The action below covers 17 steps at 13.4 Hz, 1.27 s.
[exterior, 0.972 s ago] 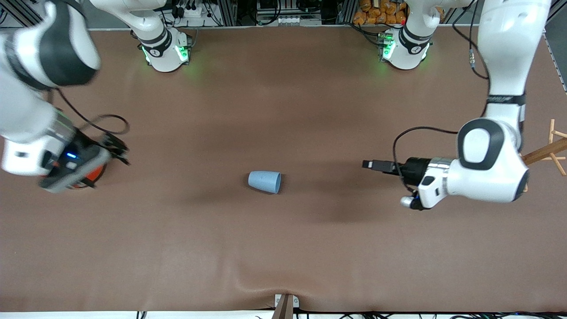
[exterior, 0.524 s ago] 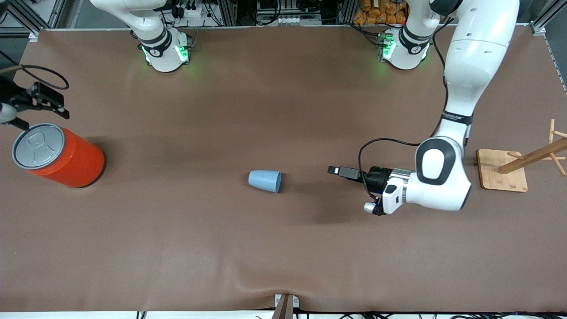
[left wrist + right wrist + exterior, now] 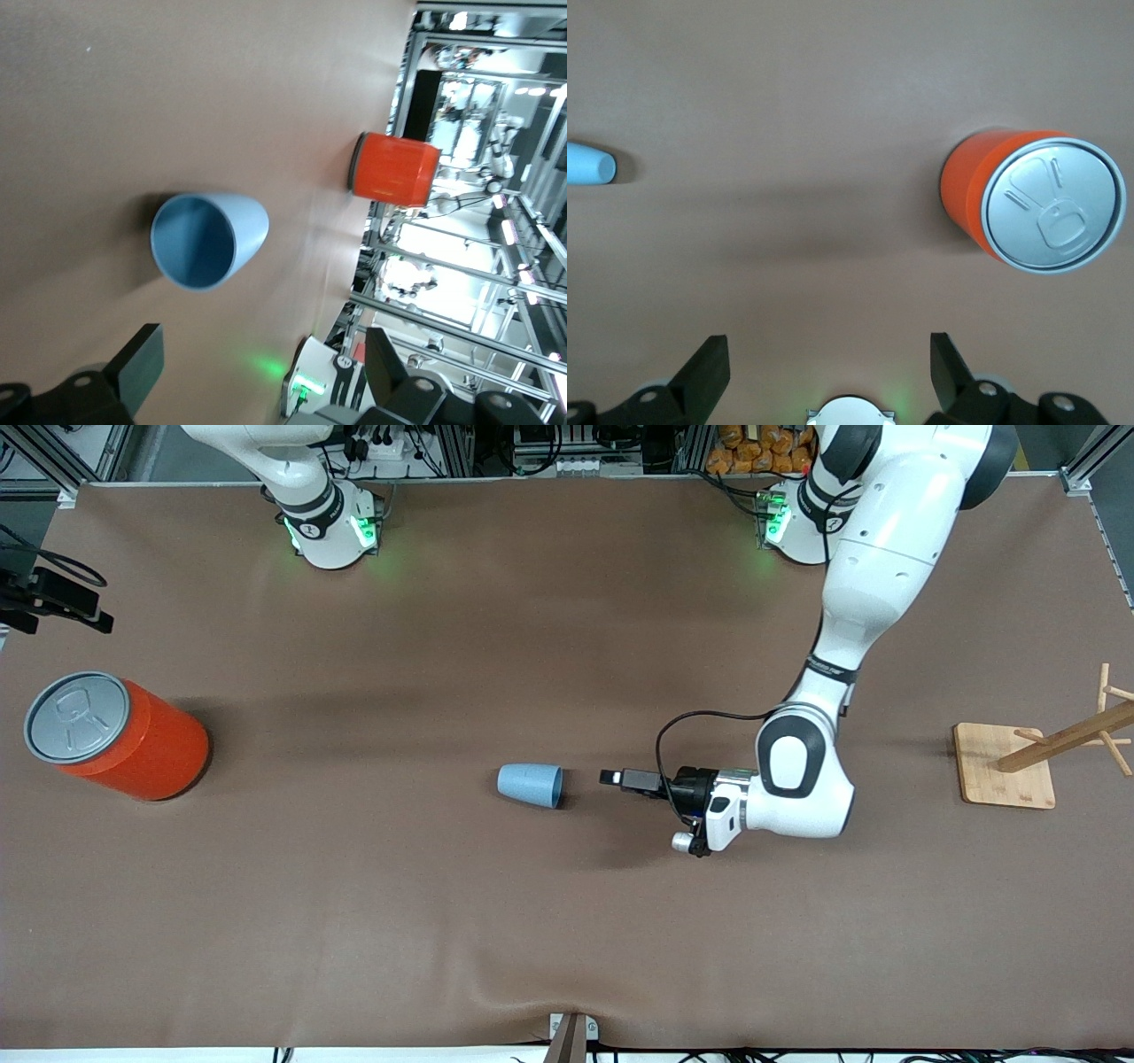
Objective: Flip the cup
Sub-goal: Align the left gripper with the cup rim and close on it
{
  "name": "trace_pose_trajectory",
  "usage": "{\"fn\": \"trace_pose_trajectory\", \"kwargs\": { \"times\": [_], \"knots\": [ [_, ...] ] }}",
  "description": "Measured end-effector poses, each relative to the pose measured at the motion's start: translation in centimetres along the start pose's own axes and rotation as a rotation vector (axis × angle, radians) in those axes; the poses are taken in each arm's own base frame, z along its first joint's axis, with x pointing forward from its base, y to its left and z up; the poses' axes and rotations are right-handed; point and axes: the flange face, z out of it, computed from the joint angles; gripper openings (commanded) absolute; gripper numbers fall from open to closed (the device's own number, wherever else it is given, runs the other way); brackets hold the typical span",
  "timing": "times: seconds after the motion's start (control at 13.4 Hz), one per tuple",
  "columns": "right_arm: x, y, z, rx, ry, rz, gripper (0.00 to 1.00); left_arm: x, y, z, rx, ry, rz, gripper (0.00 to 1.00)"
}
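- At the right arm's end of the worktop [image 3: 372, 921], the right tool [image 3: 53, 602] is hanging in the air at the edge of the front view, above the brown surface, farther from the front camera than the orange can [image 3: 115, 737]. Its fingers [image 3: 700, 372] are standing wide apart and are holding nothing.
- The orange can is standing upright with its grey pull-tab lid [image 3: 78, 717] facing up, well apart from the cup.
- Near the middle of the worktop, the cup [image 3: 530, 786] is lying on its side. Its open mouth is pointing toward the left arm's end, and its narrow closed bottom is pointing toward the can.
- Just beside the cup's mouth, the left tool [image 3: 611, 778] is hovering low and level, aiming at the opening but not touching it. Its fingers [image 3: 137, 363] are spread fully and are gripping nothing.
- At the left arm's end, a wooden stand [image 3: 1005, 766] with pegs is resting on its square base.
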Motion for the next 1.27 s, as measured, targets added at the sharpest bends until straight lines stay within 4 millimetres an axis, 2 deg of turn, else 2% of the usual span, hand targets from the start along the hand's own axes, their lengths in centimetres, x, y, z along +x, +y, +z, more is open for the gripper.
{"fn": "trace_pose_trajectory", "kwargs": {
  "times": [0.22, 0.52, 0.75, 0.97, 1.27],
  "knots": [
    [-0.1, -0.3, -0.7, -0.001, 0.013, 0.05, 1.0, 0.7, -2.1, 2.0, -0.061, 0.04, 0.002, 1.0],
    [-0.4, -0.4, -1.2, -0.001, 0.007, 0.073, 1.0, 0.6, -1.7, 5.5, -0.028, 0.067, 0.014, 1.0],
    [0.0, -0.1, -0.8, -0.028, -0.002, 0.074, 1.0, 0.4, -2.0, 7.1, -0.031, 0.073, 0.004, 1.0],
    [0.8, 0.1, 0.0, -0.06, -0.009, -0.002, 1.0, 0.4, -2.6, 8.1, -0.016, 0.083, 0.013, 1.0],
    [1.0, 0.3, 0.0, -0.065, -0.002, -0.026, 1.0, 0.4, -2.6, 10.0, 0.014, 0.107, 0.023, 1.0]
  ]
}}
